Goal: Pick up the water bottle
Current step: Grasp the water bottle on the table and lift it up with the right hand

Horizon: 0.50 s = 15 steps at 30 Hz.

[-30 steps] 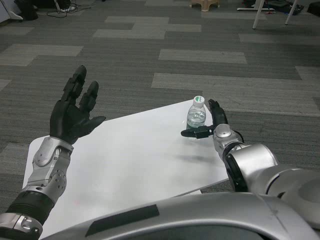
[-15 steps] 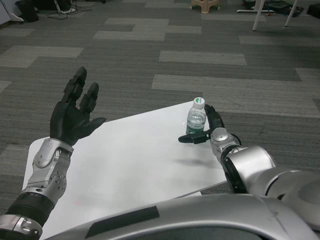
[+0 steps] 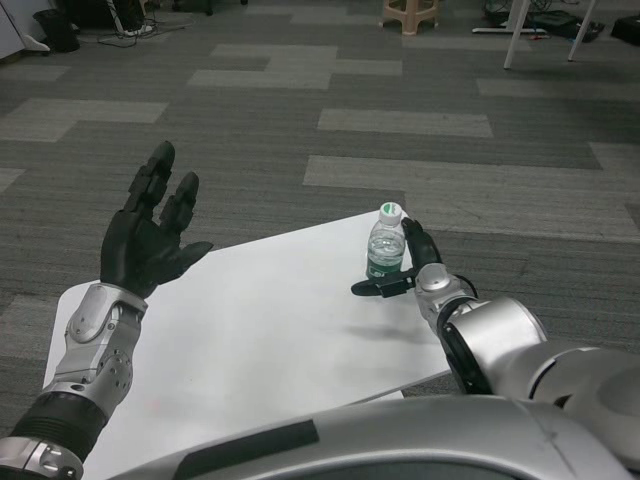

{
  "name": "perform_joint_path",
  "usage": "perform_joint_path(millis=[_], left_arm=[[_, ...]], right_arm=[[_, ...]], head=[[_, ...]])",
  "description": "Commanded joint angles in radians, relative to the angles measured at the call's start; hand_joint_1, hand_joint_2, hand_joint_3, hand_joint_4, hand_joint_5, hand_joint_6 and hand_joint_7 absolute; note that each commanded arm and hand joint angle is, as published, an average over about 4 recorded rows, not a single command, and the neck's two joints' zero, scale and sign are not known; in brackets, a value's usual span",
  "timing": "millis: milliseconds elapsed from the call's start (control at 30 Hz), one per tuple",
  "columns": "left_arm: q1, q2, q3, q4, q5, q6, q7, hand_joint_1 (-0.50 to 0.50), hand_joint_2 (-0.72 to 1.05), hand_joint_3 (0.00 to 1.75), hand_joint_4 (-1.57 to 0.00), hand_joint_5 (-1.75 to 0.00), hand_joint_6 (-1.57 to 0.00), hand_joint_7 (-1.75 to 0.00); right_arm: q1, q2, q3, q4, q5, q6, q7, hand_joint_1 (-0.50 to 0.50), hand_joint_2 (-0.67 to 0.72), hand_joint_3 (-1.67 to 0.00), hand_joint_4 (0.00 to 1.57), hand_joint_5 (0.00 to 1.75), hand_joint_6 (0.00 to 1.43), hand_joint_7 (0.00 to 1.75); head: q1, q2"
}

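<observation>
So the water bottle [image 3: 386, 244] is standing upright near the far right edge of the white tabletop [image 3: 260, 320]. The right hand [image 3: 403, 272] is open beside its base, thumb in front, other fingers straight along its right side; not yet a grip, and contact is hard to confirm. The left hand [image 3: 148, 232] is raised, fingers spread, holding nothing.

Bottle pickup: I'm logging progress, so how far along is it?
Done: the right hand has reached the bottle, thumb in front of its base, fingers straight along its right side. In hand: closing the grip; whether there is contact yet cannot be told. Left: the lift, since the bottle looks upright on the table. The left hand waits raised and open.
</observation>
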Motion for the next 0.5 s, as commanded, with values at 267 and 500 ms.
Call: perform_joint_path(millis=[267, 500], left_arm=[[-0.001, 0.007, -0.002, -0.009, 0.000, 0.001, 0.001, -0.30, 0.60, 0.09, 0.00, 0.00, 0.00, 0.00], [-0.001, 0.009, -0.003, -0.012, 0.000, 0.001, 0.001, -0.30, 0.60, 0.09, 0.00, 0.00, 0.00, 0.00]], right_arm=[[-0.056, 0.020, -0.001, 0.049, 0.002, 0.007, -0.100, -0.38, -0.03, -0.16, 0.00, 0.00, 0.00, 0.00], [-0.063, 0.036, -0.027, 0.059, 0.003, 0.007, -0.166, -0.38, 0.00, -0.16, 0.00, 0.00, 0.00, 0.00]], head=[[0.001, 0.010], [0.000, 0.026]])
